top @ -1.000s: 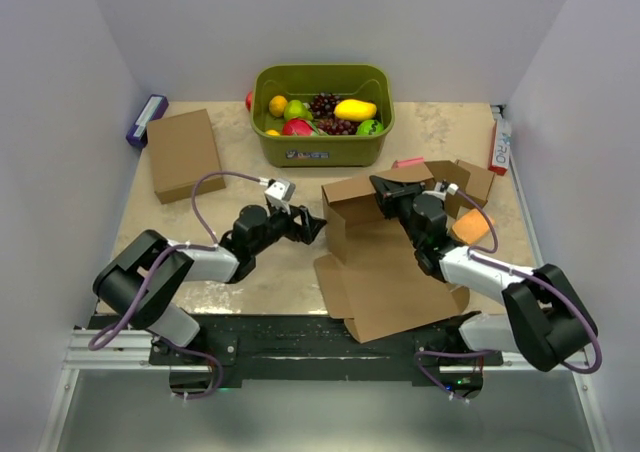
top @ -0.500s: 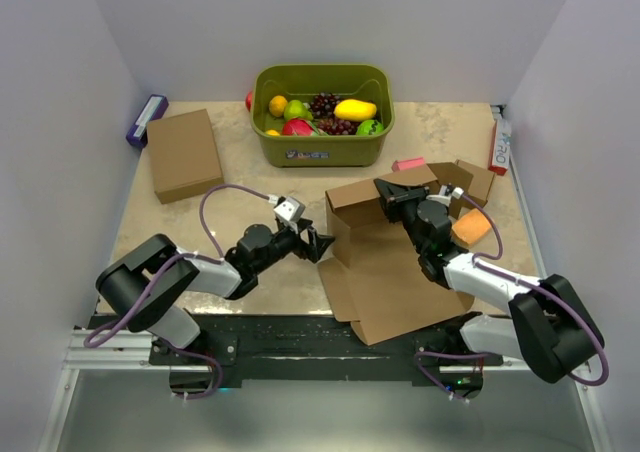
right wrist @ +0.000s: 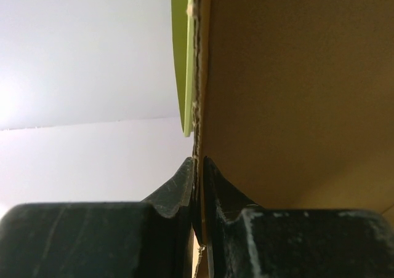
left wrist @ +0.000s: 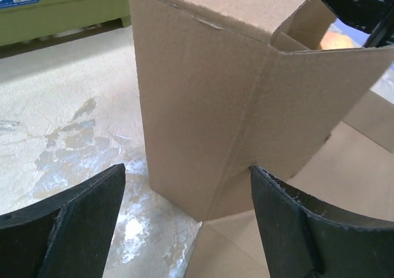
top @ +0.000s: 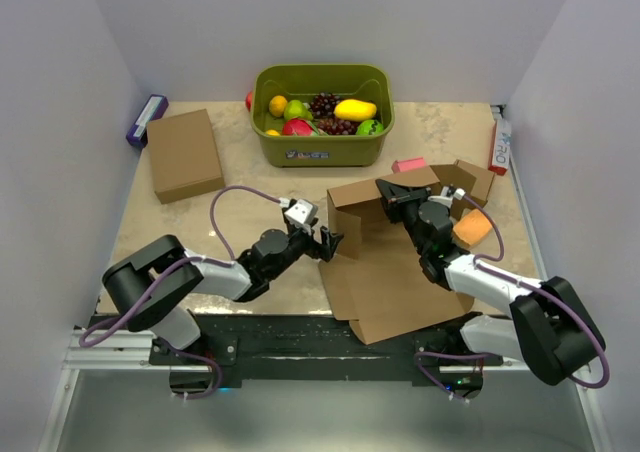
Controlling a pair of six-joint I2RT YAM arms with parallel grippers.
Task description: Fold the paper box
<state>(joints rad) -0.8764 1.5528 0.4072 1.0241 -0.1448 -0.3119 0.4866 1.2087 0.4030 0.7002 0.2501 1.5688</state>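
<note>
Left gripper, wide, has closed in on box corner; right gripper pinches raised wall. Side fold likely next.

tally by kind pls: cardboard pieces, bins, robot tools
cardboard pieces: 3 (paper box, flat rectangle, small cube)
green bin: 1
tools: 2 (left tool open, right tool shut on a paper box flap)
total: 6
</note>
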